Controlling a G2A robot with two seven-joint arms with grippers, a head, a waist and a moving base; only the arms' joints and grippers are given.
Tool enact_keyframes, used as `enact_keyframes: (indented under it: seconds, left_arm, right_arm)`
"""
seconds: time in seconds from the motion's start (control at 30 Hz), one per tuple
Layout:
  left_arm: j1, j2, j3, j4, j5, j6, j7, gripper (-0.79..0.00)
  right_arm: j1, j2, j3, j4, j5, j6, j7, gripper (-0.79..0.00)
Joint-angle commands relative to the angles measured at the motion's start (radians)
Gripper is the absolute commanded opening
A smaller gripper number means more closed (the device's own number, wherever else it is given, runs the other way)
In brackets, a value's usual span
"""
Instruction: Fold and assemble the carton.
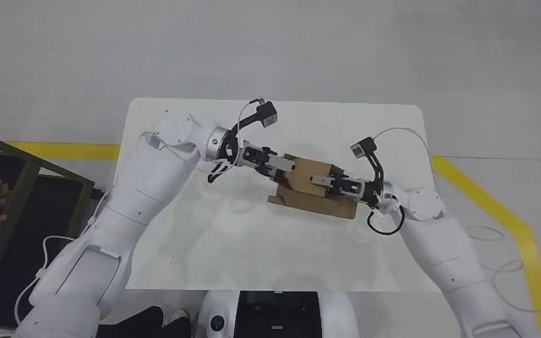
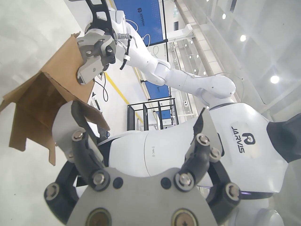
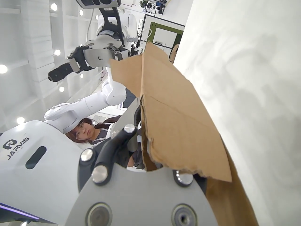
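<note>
A brown carton (image 1: 296, 196), partly unfolded with loose flaps, is held up above the middle of the white table (image 1: 211, 245). My left gripper (image 1: 283, 167) is at its left end and open. In the left wrist view the left gripper (image 2: 136, 111) is spread wide, with one finger (image 2: 75, 116) against a carton (image 2: 35, 99) flap. My right gripper (image 1: 319, 181) comes in from the right and is shut on the carton's upper panel. The left wrist view shows the right gripper (image 2: 81, 76) clamped over that panel's edge. In the right wrist view the carton (image 3: 169, 118) runs into the right gripper (image 3: 145, 128) and hides one finger.
The table has free room in front of and behind the carton. A dark green rack (image 1: 34, 203) stands beyond the table's left edge. Yellow floor tape (image 1: 473, 182) runs past the right edge.
</note>
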Motion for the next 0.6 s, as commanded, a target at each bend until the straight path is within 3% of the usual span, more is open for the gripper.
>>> enact_keyframes:
  seconds: [0.0, 0.57]
  left_arm:
    - [-0.001, -0.002, 0.005, -0.002, -0.002, 0.000, 0.005, 0.000]
    - [-0.043, -0.031, 0.096, -0.006, 0.065, 0.014, 0.056, 0.000]
  right_arm:
    - [0.000, -0.001, -0.005, -0.004, -0.005, 0.001, -0.003, -0.785]
    - [-0.010, -0.005, -0.013, -0.035, -0.017, 0.000, -0.010, -0.785]
